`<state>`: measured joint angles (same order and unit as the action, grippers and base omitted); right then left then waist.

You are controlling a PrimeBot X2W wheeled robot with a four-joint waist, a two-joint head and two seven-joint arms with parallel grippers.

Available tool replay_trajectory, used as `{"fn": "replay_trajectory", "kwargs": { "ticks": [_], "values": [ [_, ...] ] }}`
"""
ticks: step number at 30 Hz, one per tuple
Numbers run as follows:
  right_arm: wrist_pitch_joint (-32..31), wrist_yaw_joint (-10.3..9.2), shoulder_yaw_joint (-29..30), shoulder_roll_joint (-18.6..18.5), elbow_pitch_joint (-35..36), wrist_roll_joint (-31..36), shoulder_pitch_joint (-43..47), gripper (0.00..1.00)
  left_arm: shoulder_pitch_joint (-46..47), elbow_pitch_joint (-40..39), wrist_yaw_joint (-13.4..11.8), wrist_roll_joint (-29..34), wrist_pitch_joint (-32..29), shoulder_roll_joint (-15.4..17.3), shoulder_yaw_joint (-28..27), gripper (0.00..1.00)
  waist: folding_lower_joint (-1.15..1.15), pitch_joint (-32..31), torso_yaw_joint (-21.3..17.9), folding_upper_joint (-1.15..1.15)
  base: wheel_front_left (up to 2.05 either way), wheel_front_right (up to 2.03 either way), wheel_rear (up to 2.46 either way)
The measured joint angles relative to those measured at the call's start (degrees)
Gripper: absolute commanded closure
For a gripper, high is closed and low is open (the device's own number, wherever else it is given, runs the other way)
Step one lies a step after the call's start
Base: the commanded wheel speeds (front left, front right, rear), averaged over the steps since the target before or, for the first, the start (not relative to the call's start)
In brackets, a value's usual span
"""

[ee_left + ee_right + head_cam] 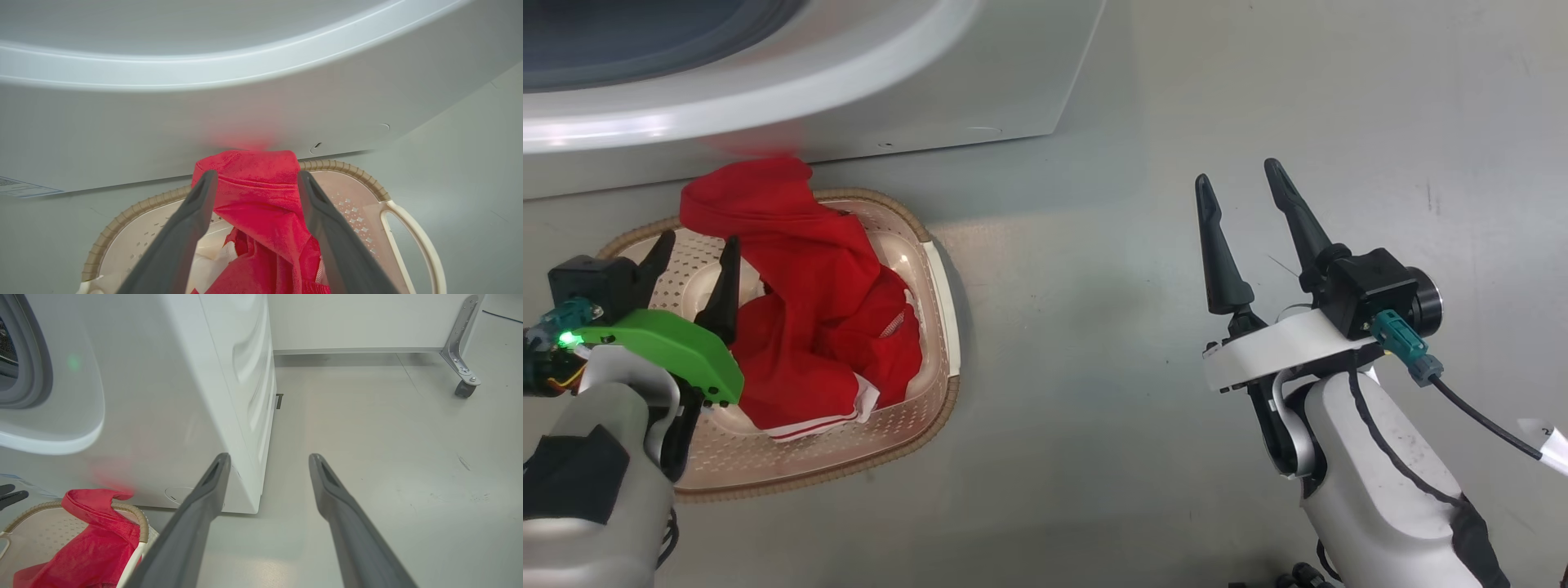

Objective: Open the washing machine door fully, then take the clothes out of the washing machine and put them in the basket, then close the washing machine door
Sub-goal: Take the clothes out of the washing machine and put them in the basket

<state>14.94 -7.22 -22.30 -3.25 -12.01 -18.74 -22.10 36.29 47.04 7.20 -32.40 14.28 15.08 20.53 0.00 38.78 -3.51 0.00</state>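
The red clothes [825, 327] lie heaped in the cream basket [882, 200] on the floor, one fold draped over its far rim against the white washing machine [980, 98]. My left gripper [701, 239] hovers open over the basket's left part, just left of the heap. In the left wrist view the clothes [261, 204] show between the spread left gripper's two fingers. My right gripper [1237, 171] stands open over bare floor to the right, holding nothing. The grey rubber ring [36, 355] of the drum opening shows. The washing machine door is out of view.
The grey floor [1094, 408] stretches right of the basket. In the right wrist view the machine's front corner [253, 490] lies just past my right gripper [268, 457]. A white panel on a metal bracket with a caster [463, 388] stands behind.
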Motion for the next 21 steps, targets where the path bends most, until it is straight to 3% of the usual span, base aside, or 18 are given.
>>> {"fn": "replay_trajectory", "kwargs": {
  "ticks": [21],
  "values": [
    [0.0,0.0,-1.1,0.0,1.9,-1.1,-0.1,0.0,9.1,6.7,0.0,0.0,-3.8,4.4,-1.5,0.0,0.0,7.4,-3.3,0.0,0.0,0.0,0.0]
  ]
}}
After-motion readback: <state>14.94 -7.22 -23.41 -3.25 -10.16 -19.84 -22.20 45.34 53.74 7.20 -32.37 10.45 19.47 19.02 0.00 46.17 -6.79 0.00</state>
